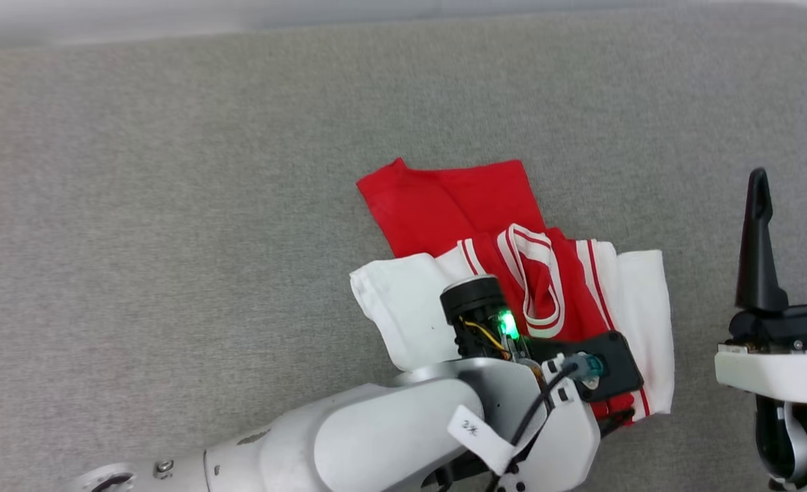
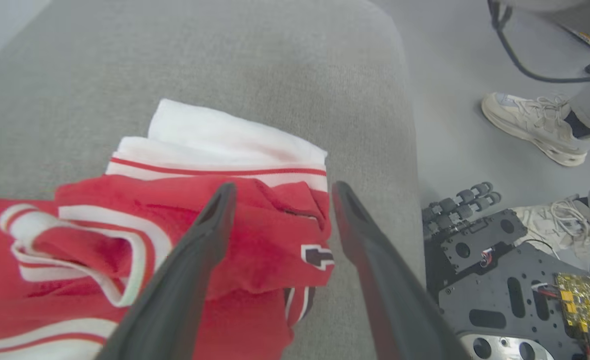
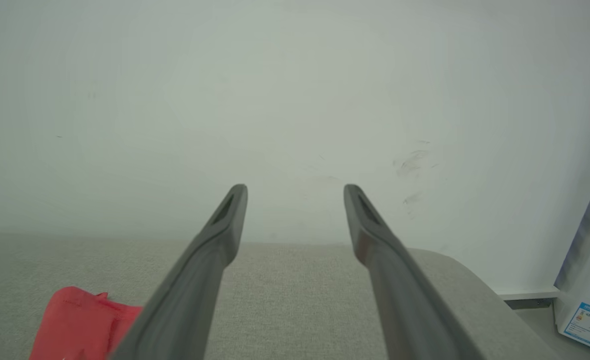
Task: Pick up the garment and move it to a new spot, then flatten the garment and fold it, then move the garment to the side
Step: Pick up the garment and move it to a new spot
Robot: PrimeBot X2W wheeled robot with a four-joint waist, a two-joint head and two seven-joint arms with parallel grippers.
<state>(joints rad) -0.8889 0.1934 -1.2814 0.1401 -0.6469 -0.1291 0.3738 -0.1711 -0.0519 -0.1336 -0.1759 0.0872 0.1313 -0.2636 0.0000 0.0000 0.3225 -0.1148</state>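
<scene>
One garment (image 1: 444,205), red with white sleeves and striped trim, is seen bunched and partly folded on the grey padded surface (image 1: 171,205), right of its middle and close to its near edge. The left gripper (image 2: 283,187) is held over the red cloth with its fingers spread apart and nothing clasped; whether the cloth is touched cannot be told. The right gripper (image 1: 796,171) is held toward the surface's right edge, apart from the garment, its fingers likewise parted and empty.

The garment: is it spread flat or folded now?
Folded, not spread: the garment lies on the grey surface as a compact, rumpled bundle, white sleeves and red layers stacked over each other.
</scene>
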